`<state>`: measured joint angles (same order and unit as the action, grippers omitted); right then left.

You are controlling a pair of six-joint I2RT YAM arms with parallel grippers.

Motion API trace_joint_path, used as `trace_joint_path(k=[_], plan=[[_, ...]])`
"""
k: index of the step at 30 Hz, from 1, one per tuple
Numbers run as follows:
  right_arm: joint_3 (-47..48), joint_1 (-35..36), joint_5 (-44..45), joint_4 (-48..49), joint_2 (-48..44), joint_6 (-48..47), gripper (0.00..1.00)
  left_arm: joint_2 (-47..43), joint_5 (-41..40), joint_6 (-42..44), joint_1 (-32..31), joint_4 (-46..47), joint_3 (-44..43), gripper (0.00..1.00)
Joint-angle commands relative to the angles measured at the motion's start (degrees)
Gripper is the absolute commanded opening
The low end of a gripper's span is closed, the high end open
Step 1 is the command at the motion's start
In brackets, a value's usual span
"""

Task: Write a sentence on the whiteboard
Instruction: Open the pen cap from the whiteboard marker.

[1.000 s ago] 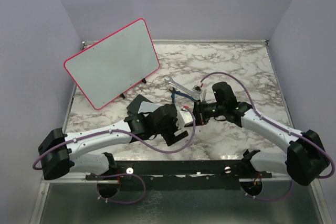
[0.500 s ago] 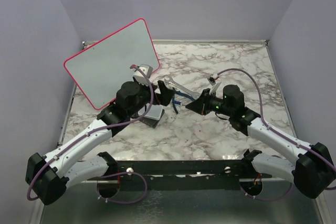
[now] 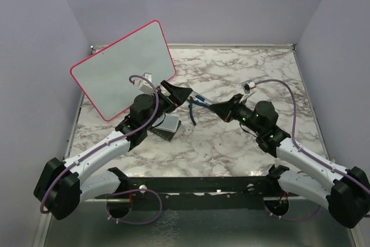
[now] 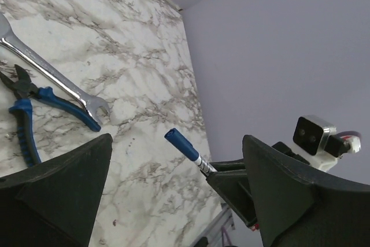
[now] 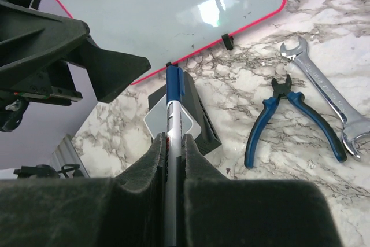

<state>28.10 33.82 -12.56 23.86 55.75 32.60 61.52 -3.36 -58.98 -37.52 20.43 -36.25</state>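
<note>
Both moved since earlier, left end effector [image 3: 179, 98] nearer glossy pink-rimmed whiteboard [image 3: 110, 76], gaping empty, right end effector [image 5: 172, 143] pinching blue-capped marker [image 5: 174, 99].

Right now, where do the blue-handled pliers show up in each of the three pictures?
Top view: the pliers lie near the middle of the picture, between the two arms.
Left wrist view: at the far left edge.
Right wrist view: right of centre, handles pointing down.
Shared landmark: the silver wrench lying right beside them.
</note>
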Motion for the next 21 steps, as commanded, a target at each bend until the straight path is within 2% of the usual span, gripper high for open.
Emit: trace_joint_path(k=[1, 9, 12, 21], plan=[[-1.0, 1.2, 4.0, 6.8, -0.9, 0.2, 0.01, 1.8, -2.1, -9.7, 0.2, 7.6, 0.8, 0.92], [-0.4, 4.6, 5.7, 12.9, 2.7, -0.1, 0.01, 8.1, -0.1, -15.5, -1.0, 12.1, 0.0, 0.75], [-0.5, 5.9, 6.8, 14.5, 3.4, -0.3, 0.01, 8.1, -1.5, -17.2, -1.2, 13.2, 0.7, 0.62], [-0.4, 7.6, 9.2, 15.4, 4.7, -0.9, 0.01, 7.4, -3.1, -20.7, -1.3, 15.1, 2.8, 0.43]])
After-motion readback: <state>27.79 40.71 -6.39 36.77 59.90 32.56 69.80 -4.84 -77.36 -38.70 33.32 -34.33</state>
